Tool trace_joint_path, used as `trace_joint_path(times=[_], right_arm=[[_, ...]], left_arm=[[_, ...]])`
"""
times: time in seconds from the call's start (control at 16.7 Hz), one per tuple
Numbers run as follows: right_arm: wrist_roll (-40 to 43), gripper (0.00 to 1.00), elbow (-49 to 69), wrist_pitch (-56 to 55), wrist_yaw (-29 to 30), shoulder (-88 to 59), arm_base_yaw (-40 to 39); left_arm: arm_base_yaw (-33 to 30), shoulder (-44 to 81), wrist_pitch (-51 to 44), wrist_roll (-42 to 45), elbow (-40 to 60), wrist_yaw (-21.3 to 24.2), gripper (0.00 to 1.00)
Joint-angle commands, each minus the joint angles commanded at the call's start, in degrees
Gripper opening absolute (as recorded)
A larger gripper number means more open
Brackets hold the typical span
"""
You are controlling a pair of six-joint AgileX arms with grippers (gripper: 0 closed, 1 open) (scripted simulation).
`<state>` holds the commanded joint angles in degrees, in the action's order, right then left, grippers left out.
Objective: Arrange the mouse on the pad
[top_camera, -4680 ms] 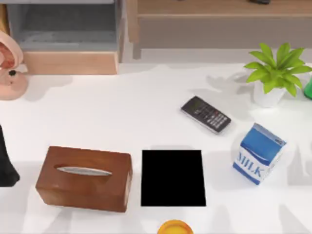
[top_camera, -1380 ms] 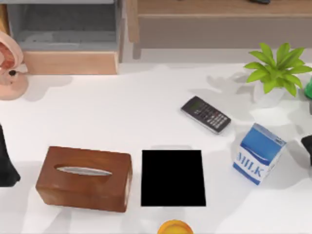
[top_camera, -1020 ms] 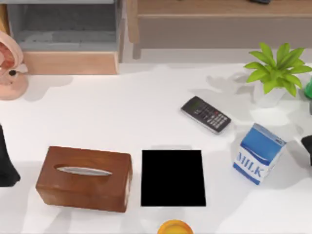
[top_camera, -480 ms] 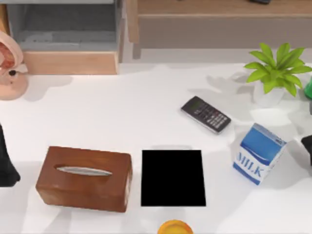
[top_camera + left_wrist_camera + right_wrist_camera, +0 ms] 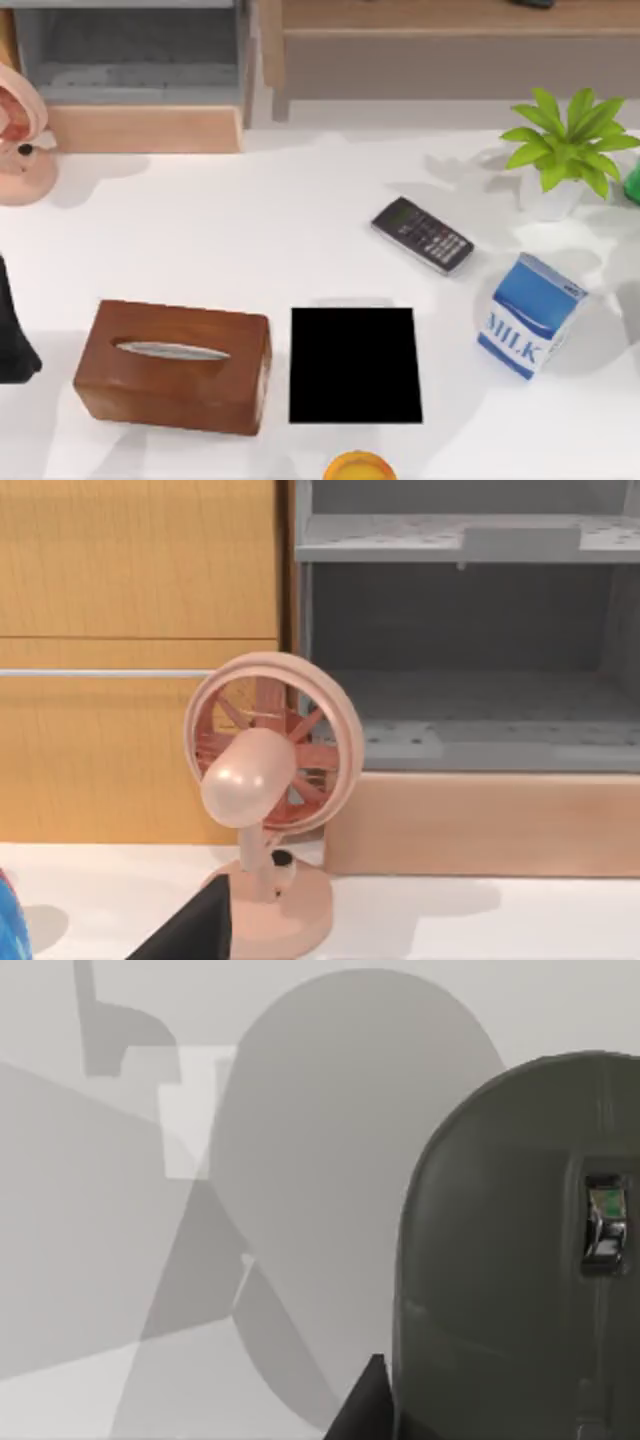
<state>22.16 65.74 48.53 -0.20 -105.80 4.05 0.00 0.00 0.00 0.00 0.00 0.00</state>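
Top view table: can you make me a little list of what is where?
pad: black, flat, nothing on it
tissue box: brown, just left of the pad
milk carton: blue, right of the pad
mouse: dark grey, close under the right wrist camera
right gripper: beside the mouse
left gripper: parked at the table's left edge

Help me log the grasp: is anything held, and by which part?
Cannot tell: the mouse lies close before the right wrist camera, any hold hidden. Left arm parked at left edge.

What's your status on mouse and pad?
Left arm parked at table's left edge. Right gripper close by dark grey rounded mouse. Flat matte-black rectangular pad bare.
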Motion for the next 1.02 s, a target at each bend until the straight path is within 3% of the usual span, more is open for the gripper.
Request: trace_joint_path(times=[0.48, 1.02], right_arm=[[0.25, 0.0, 8.97, 16.07, 0.18, 5.27, -0.19], [-3.64, 0.0, 13.06, 17.6, -1.32, 6.07, -3.72]], left_arm=[[0.0, 0.0, 0.0, 0.0, 0.0, 0.0, 1.0], [0.0, 0.0, 0.0, 0.0, 0.0, 0.0, 1.0]])
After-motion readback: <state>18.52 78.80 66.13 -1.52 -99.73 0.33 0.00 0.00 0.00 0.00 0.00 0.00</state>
